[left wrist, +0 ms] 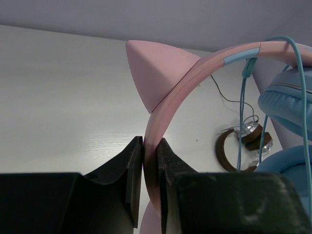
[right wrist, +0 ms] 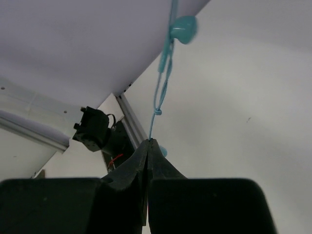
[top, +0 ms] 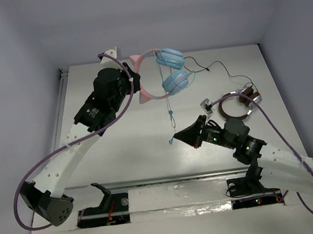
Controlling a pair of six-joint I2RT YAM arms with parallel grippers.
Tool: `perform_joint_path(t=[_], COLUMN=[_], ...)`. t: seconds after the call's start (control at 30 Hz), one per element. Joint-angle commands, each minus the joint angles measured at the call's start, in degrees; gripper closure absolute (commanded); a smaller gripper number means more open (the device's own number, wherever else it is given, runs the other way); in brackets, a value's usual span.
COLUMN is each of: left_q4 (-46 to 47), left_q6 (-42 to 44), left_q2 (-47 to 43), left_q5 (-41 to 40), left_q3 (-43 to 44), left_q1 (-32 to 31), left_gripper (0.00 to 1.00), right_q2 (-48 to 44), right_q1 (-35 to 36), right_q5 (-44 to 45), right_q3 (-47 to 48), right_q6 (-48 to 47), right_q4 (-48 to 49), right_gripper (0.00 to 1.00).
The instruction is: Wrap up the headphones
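Headphones [top: 165, 73]: they appear lifted off the counter [top: 138, 153] over its far side. The band is gripped on the left, both cups hang to its right, and the cable runs down toward your right arm.
Left gripper [left wrist: 150, 146]: jaws clamped flat on the pink headband [left wrist: 170, 102], just below one cat ear [left wrist: 153, 68].
Right gripper [right wrist: 148, 144]: jaws pinched together on the cable [right wrist: 163, 83], apparently near its free end. A small knot sits just above the pinch, and a teal inline blob [right wrist: 184, 27] sits further up.
Weight: likely light, since one pinch on the band carries the whole set.
Headband handling: smooth, springy plastic. Expect it to pivot between the jaws if the cable pulls sideways, so keep your pull gentle.
Cups [top: 171, 58]: padded and soft, and they probably swivel. They are poor places to grip but a good core to wind around.
Cable handling: thin, limp and slippery. It can slide through a closed pinch, and it will strain at the cup joint if you yank. Hold it near the end and lay the turns with light tension.
Brown pair [top: 240, 100]: lies on the counter at the right with its black cable [top: 198, 65], apart from your set and not part of the job. Keep your loops away from it.
Writing: you have no brand, label or lettering readable in any view.
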Motion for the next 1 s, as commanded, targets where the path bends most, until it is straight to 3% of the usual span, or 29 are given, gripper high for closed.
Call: perform_joint_path(t=[0.0, 0.47, 0.97], left_q4=[8.0, 11.5, 11.8], left_q6=[-2.4, -4.4, -7.7], left_q2=[0.2, 0.5, 1.0], left_q5=[-5.1, -7.6, -10.3], left_q3=[-1.5, -11.2, -21.6], left_q1=[0.4, -0.6, -10.1], left_gripper=[1.00, 1.00, 1.00], right_q2=[-1.4, -0.8, 11.9], right_q1=[0.7, 1.2, 1.2], right_q5=[-4.4, -3.8, 15.5], right_q3=[1.8, 7.5, 12.1], right_q6=[1.4, 3.4, 5.6], right_q4=[0.6, 1.6, 11.5], right_gripper=[1.00, 1.00, 1.00])
